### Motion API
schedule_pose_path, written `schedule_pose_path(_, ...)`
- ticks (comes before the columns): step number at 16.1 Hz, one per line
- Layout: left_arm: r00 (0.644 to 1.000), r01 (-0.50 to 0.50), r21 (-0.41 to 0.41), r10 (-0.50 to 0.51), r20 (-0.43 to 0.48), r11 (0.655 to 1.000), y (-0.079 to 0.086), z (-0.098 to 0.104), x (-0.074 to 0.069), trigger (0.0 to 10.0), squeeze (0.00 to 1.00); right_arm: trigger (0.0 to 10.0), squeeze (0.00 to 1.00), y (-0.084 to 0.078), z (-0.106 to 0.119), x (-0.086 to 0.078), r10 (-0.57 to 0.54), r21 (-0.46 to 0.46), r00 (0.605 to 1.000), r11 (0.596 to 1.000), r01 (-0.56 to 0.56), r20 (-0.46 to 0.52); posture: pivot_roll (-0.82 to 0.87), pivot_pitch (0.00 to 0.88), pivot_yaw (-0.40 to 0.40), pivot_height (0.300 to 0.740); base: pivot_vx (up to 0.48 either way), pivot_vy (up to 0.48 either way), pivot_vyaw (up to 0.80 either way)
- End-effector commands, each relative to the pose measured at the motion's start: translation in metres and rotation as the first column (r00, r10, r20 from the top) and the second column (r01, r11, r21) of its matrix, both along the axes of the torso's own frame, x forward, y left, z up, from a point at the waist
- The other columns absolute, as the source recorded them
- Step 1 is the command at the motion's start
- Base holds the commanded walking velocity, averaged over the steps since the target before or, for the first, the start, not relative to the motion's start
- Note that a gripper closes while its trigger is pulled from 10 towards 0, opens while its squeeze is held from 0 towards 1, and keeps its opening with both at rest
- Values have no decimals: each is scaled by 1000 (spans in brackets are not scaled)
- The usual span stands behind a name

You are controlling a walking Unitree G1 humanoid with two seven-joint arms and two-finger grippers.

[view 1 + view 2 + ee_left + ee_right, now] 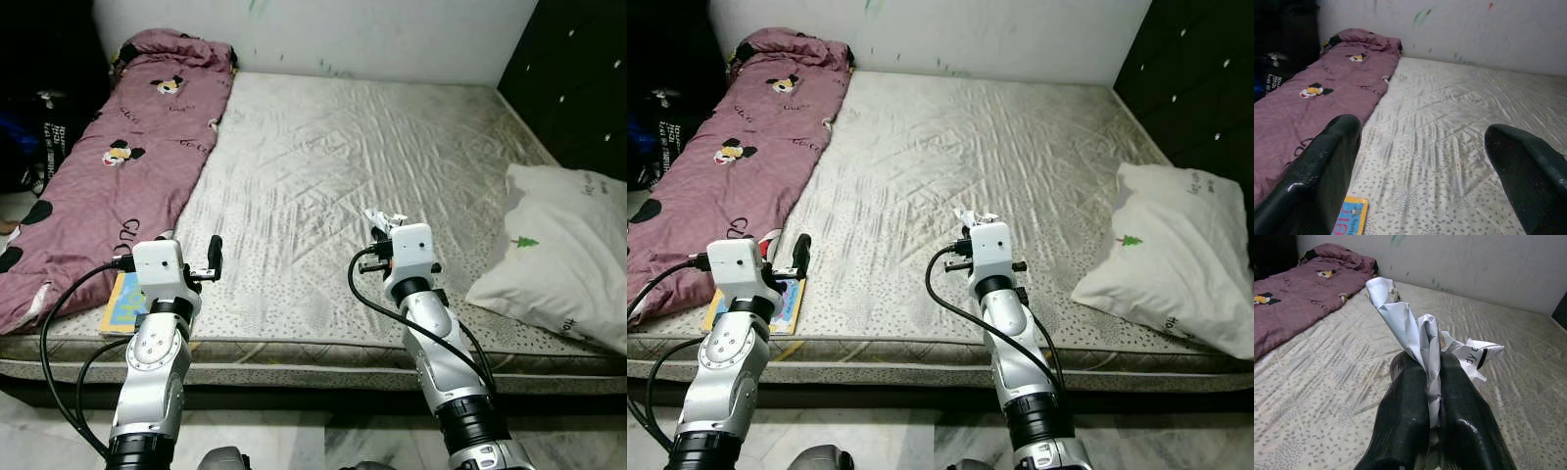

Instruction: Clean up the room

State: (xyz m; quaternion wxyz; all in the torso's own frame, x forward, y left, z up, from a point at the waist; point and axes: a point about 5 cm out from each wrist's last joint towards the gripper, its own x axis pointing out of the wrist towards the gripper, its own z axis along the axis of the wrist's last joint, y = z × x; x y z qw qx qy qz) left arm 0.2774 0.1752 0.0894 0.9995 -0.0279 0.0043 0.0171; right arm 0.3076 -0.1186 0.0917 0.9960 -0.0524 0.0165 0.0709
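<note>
Pink cartoon-print blanket point(118, 166) runs along the bed's left side, out to the left of the left jaws. Small colourful book point(121, 304) lies on the mattress point(323, 166) edge, just beside and below the left gripper point(215, 257), partly behind that arm. Left jaws are spread wide with nothing between them, hovering over the mattress front edge; left wrist view gives the two black fingers point(1317, 176) far apart, the book's corner low between them, blanket beyond the one finger.

Right gripper point(1432, 382) has its jaws pressed together on a crumpled white paper point(1415, 328), above the mattress middle. Paper is creased, twisted into a standing wad, with black printed letters on one flap. Head views give just a small white scrap point(382, 217) poking ahead of the wrist; print and folds are readable in the right wrist view alone. White pillow point(558, 255) with a small green tree mark sits well to the right of the right jaws, seen in head views.
</note>
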Motion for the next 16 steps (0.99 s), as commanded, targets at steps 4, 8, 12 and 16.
schedule_pose_path(4,1000,11,-18,-11,5,1000,0,2,1,10000,0,10000,0,-2,5,2,-17,18,1000,1000,16,17,82,0,-47,740,0,0,-400)
schedule_pose_path(8,1000,13,-23,-12,2,1000,0,1,1,10000,0,10000,0,-2,5,3,-8,19,1000,1000,8,17,82,0,-47,740,0,0,-336)
schedule_pose_path(12,1000,16,-26,-16,0,1000,-1,1,1,10000,0,10000,0,-2,5,3,-8,21,1000,1000,7,14,83,0,-49,740,0,283,0)
schedule_pose_path(16,1000,20,-27,-20,-2,999,-2,1,2,10000,0,10000,0,-2,5,3,-8,23,1000,1000,8,9,84,0,-50,740,0,442,0)
